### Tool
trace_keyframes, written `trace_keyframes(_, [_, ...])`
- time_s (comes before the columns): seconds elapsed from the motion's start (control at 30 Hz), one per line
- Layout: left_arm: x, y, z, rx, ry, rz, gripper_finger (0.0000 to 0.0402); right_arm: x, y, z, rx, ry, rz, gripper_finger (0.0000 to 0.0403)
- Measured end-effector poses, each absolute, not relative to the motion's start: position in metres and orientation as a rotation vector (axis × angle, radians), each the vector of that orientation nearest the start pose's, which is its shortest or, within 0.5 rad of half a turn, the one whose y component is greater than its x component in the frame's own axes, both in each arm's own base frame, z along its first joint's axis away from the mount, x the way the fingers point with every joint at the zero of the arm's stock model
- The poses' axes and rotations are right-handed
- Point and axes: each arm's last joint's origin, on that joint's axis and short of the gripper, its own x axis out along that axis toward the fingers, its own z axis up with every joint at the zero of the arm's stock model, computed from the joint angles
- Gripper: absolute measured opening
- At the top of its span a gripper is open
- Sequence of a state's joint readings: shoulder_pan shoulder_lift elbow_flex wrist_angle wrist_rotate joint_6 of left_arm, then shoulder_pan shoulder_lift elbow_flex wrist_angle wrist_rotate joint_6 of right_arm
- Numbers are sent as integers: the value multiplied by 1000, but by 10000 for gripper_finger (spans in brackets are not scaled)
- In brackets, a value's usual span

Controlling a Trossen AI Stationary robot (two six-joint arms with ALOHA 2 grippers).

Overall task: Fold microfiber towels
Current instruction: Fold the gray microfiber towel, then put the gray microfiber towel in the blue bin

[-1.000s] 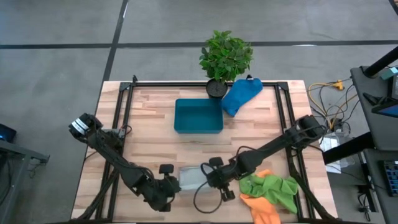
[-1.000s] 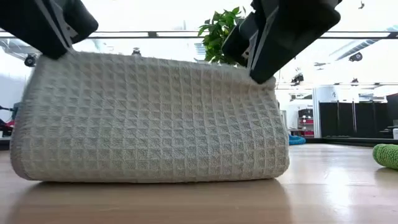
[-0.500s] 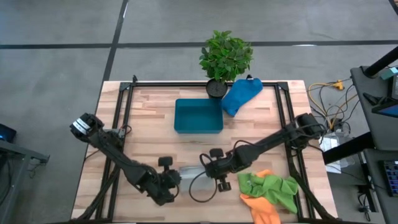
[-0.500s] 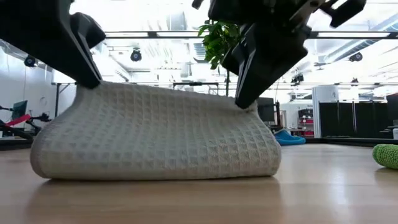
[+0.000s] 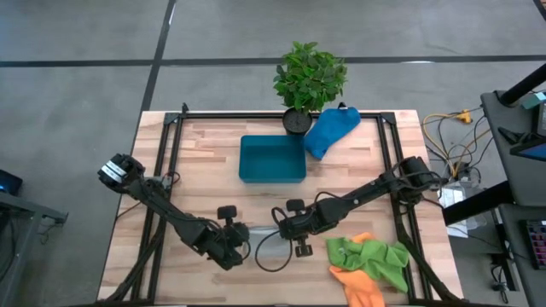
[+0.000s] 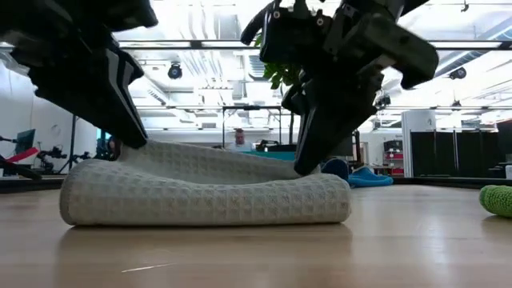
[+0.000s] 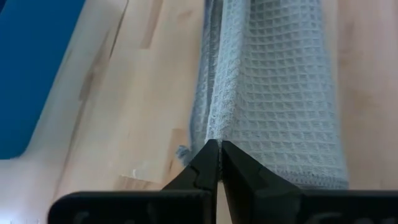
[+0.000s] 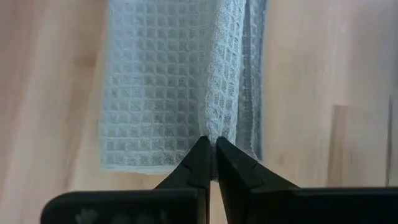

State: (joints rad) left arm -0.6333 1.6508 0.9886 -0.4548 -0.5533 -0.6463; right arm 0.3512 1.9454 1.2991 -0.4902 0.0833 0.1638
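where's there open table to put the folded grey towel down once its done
Bare wood lies left of the blue tray, out to the table's left edge, and between the tray and the grey-white towel. The near right corner is crowded by the lime green towel and orange towel; the back edge by the plant and bright blue towel.

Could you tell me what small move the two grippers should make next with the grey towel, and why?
Probably open both and lift away. The left gripper and right gripper are each shut on an edge of the grey towel, which already lies doubled over and low on the table, so the fold looks laid down.
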Motion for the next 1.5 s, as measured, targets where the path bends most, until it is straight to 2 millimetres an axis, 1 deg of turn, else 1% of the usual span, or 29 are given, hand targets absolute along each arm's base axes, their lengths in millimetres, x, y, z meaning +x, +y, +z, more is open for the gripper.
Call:
trace_keyframes(0.33, [260, -158, 165, 11, 892, 257, 2, 370, 118, 161, -82, 1124, 64, 12])
trace_keyframes(0.4, [259, -156, 163, 14, 898, 263, 13, 372, 113, 161, -69, 1128, 50, 14])
trace_keyframes(0.47, [258, -155, 162, 21, 907, 270, 32, 373, 107, 161, -40, 1135, 24, 22])
trace_keyframes(0.57, [258, -153, 161, 20, 909, 275, 71, 375, 98, 161, 20, 1141, 1, 48])
trace_keyframes(0.7, [259, -151, 162, 19, 909, 284, 121, 378, 86, 163, 72, 1136, -47, 97])
trace_keyframes(0.77, [260, -151, 166, -2, 896, 284, 139, 377, 84, 168, 95, 1123, -53, 120])
trace_keyframes(0.83, [260, -152, 174, -60, 874, 288, 149, 375, 84, 177, 119, 1112, -9, 141])
trace_keyframes(0.87, [261, -153, 178, -94, 871, 276, 151, 375, 86, 180, 131, 1107, 27, 150])
trace_keyframes(0.93, [264, -156, 186, -149, 873, 233, 152, 373, 96, 185, 139, 1089, 108, 164])
trace_keyframes(1.03, [265, -162, 192, -174, 884, 177, 152, 369, 118, 187, 83, 1064, 209, 179])
trace_keyframes(1.17, [270, -173, 196, -193, 813, 112, 153, 365, 150, 184, -24, 1002, 309, 188])
trace_keyframes(1.3, [279, -185, 190, -157, 756, 45, 153, 363, 169, 173, -127, 976, 286, 189])
trace_keyframes(1.4, [285, -190, 180, -121, 777, 42, 153, 362, 173, 166, -160, 982, 258, 189])
trace_keyframes(1.5, [291, -195, 166, -101, 816, 42, 153, 364, 172, 159, -147, 999, 235, 189])
